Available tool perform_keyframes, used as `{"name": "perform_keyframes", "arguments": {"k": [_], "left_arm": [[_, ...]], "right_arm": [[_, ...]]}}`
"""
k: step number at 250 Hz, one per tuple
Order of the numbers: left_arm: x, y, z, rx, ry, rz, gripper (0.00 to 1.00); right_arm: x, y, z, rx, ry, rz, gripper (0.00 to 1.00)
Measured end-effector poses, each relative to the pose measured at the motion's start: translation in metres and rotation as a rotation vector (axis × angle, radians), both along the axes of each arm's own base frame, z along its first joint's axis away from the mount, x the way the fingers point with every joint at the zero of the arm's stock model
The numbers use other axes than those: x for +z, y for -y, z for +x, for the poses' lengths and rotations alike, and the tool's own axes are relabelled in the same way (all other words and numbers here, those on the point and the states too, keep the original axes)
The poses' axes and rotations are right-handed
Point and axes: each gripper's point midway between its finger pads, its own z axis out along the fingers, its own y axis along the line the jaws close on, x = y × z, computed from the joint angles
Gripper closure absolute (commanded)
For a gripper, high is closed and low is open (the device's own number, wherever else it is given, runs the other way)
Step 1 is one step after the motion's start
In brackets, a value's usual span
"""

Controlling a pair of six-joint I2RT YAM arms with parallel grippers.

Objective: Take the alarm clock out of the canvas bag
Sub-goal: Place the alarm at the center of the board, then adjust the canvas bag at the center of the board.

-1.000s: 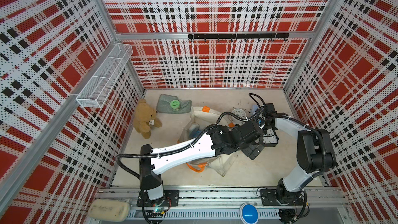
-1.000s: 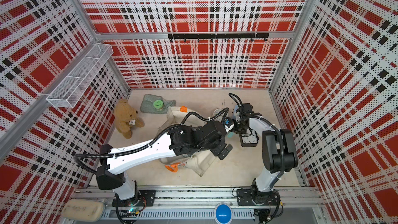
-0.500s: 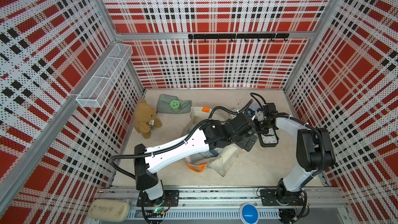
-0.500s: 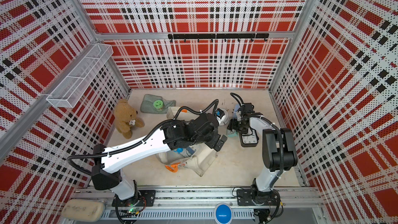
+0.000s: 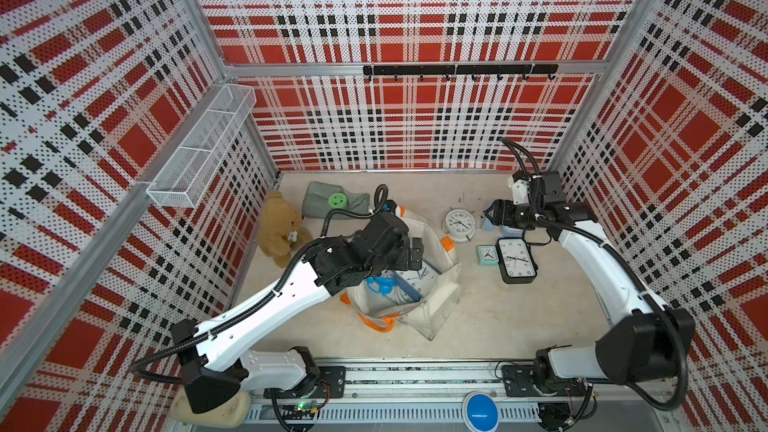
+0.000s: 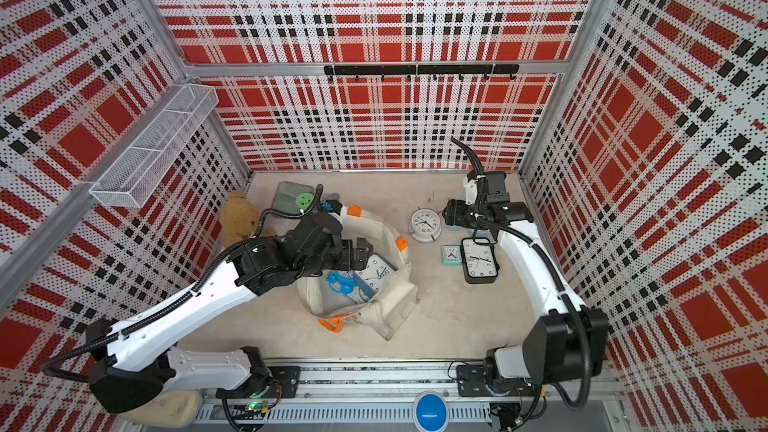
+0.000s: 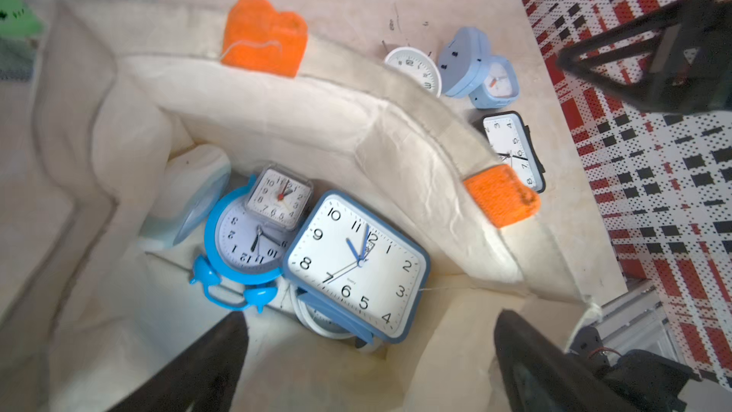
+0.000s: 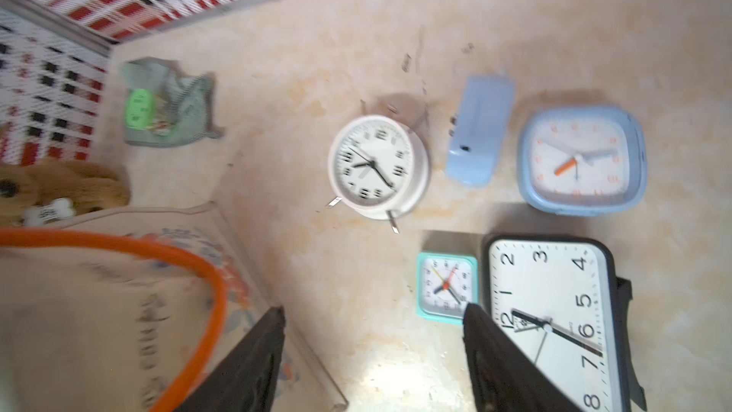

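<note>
The cream canvas bag (image 5: 438, 299) with orange handles (image 7: 263, 39) lies open mid-table. Inside lie several alarm clocks: a blue-framed rectangular one (image 7: 356, 267), a blue twin-bell one (image 7: 241, 247) and a small grey square one (image 7: 279, 198). My left gripper (image 7: 370, 315) hangs open just above the bag's mouth (image 5: 415, 253), touching nothing. My right gripper (image 8: 372, 309) is open and empty over the table at the back right (image 5: 490, 216). Under it are a white round clock (image 8: 376, 166), a teal clock (image 8: 447, 287) and a black clock (image 8: 554, 323).
Two light blue clocks (image 8: 582, 160) lie beside the white one. A teddy bear (image 5: 280, 228) and a grey-green cloth (image 5: 332, 201) sit at the back left. A wire basket (image 5: 203, 151) hangs on the left wall, a hook rail (image 5: 457, 70) on the back wall.
My left arm has swung left and back, from beside the right gripper to over the bag's mouth. The right gripper's jaws have widened and it has risen well above the table.
</note>
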Motion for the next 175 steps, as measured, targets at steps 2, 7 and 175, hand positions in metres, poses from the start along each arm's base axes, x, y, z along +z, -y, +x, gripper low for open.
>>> {"name": "perform_keyframes", "arguments": {"k": [2, 7, 175], "left_arm": [[-0.001, 0.000, 0.000, 0.002, -0.005, -0.001, 0.02], [-0.006, -0.001, -0.001, 0.009, -0.020, -0.001, 0.03], [-0.144, -0.039, -0.074, 0.267, -0.389, -0.059, 0.30]], "right_arm": [[0.005, -0.003, -0.001, 0.006, 0.011, -0.002, 0.32], [0.016, -0.012, -0.005, 0.031, 0.038, 0.002, 0.33], [-0.030, -0.146, -0.130, 0.326, -0.151, -0.152, 0.48]]}}
